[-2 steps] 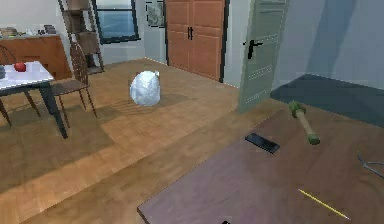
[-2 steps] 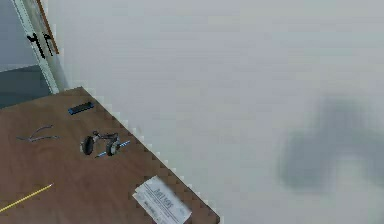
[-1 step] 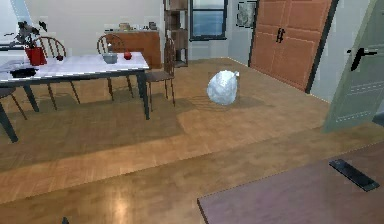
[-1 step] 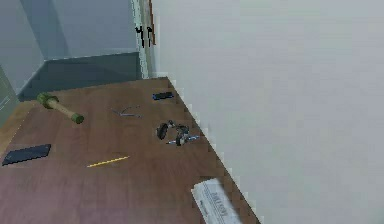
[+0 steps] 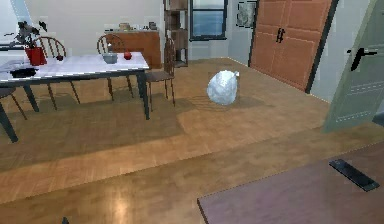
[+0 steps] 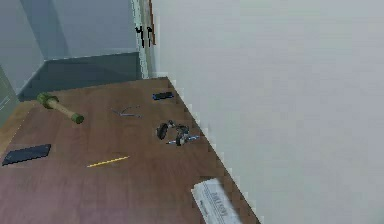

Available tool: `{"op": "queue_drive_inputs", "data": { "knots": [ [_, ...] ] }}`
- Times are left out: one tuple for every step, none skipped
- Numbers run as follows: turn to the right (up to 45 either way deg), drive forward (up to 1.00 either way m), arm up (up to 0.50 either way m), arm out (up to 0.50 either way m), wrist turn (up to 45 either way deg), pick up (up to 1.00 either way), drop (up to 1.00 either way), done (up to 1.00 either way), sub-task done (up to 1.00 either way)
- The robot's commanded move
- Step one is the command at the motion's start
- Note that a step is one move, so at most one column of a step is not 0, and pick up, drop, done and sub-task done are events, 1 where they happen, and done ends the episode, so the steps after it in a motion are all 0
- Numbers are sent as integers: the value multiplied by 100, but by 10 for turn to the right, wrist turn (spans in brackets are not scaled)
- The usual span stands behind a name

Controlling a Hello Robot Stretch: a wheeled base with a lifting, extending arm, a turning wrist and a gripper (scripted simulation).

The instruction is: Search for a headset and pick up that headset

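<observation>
Because this brown tabletop (image 6: 90, 185) is flat and backed by a white wall (image 6: 300, 100), small things lie loose on it, as if simply put down: a pencil (image 6: 107, 161) mid-top and a dark phone (image 6: 27, 154) by the edge at the arm side view's left. What looks like the headset (image 6: 175, 132), dark and silver, lies near the wall-side edge. How the gripper's fingers stand, I cannot tell.

The robot stands, arm side facing a tabletop (image 6: 130, 190).
</observation>
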Motion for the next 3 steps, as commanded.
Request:
{"op": "queue_drive_inputs", "data": {
  "knots": [
    [0, 0, 38, 0, 0, 0, 0, 0, 0],
    [0, 0, 0, 46, 0, 0, 0, 0, 0],
    [0, 0, 0, 0, 450, 0, 0, 0, 0]
  ]
}}
